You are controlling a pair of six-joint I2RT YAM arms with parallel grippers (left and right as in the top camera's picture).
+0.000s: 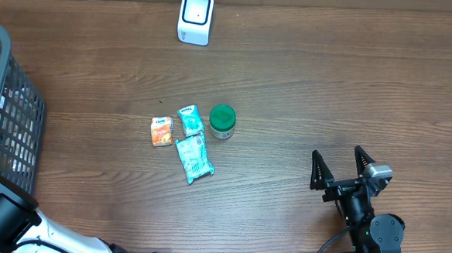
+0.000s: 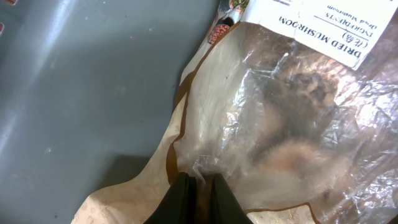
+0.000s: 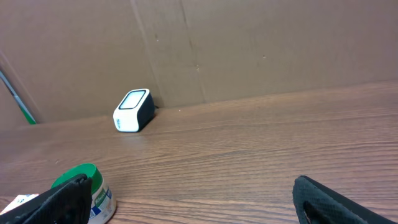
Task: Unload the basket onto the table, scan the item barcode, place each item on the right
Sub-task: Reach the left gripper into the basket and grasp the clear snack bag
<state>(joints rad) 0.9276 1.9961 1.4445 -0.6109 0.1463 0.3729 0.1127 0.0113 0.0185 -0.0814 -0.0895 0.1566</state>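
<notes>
While left tool (image 2: 198,185) clamps the dried mushroom bag (image 2: 292,118), right tool (image 1: 337,157) apart: grasp step; next, open left tool and regrip.

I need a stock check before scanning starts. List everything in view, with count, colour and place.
scanner: 1, white, far edge of the table
jar: 1, green lid, table centre
orange packet: 1, orange, left of the jar
small teal packet: 1, teal, between the orange packet and the jar
large teal packet: 1, teal, just in front of the other two packets
basket: 1, grey mesh, left edge
dried mushroom bag: 1, clear with a white label, left wrist view
table: 1, brown wood
left fingers: black, shut on the dried mushroom bag's edge
right fingers: black, open, empty, near right
</notes>
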